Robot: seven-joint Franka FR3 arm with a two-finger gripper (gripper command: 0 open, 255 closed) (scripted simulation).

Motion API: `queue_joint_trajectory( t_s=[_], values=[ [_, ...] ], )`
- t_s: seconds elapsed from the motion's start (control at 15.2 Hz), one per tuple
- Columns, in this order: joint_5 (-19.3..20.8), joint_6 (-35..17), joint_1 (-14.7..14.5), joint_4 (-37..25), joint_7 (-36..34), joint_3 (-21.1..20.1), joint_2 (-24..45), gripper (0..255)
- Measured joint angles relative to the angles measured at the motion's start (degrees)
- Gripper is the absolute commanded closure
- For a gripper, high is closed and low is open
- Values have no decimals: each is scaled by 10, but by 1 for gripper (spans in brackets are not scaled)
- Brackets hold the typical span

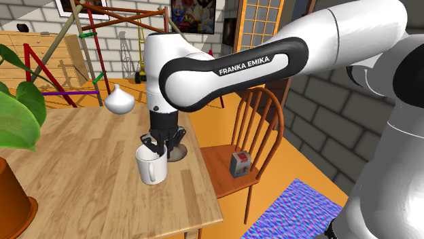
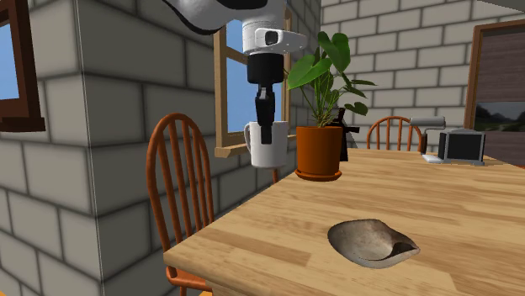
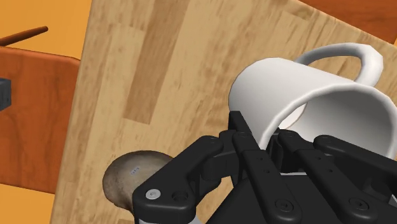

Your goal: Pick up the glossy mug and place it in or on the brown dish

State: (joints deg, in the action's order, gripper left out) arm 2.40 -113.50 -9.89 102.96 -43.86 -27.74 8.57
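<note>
A glossy white mug point(image 1: 151, 165) point(image 2: 267, 143) point(image 3: 318, 95) hangs upright above the wooden table point(image 1: 88, 183) point(image 2: 471, 219), with its handle turned away from the hand. My black gripper point(image 1: 162, 142) point(image 2: 266, 126) point(image 3: 267, 137) is shut on the mug's rim, one finger inside and one outside the wall. The brown dish point(image 2: 370, 241) point(image 3: 130, 178), a shallow uneven bowl, lies on the table near its edge. In the shoulder view the dish point(image 1: 179, 155) is partly hidden behind the gripper and mug. The mug is beside the dish, not over it.
A potted plant point(image 1: 13, 115) point(image 2: 320, 151) stands on the table, and a white bulb-shaped vase point(image 1: 120, 102) sits farther back. A wooden chair point(image 1: 244, 149) point(image 2: 181, 193) at the table's edge carries a small grey box point(image 1: 239, 163). A dark appliance point(image 2: 461, 145) is at the far end.
</note>
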Motion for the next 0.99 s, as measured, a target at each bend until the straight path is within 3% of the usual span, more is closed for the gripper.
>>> queue_joint_trajectory(
  t_s=[0.33,0.99],
  values=[
    [4,21,30,-43,54,23,24,255],
    [27,84,81,-200,156,67,125,255]
  ],
)
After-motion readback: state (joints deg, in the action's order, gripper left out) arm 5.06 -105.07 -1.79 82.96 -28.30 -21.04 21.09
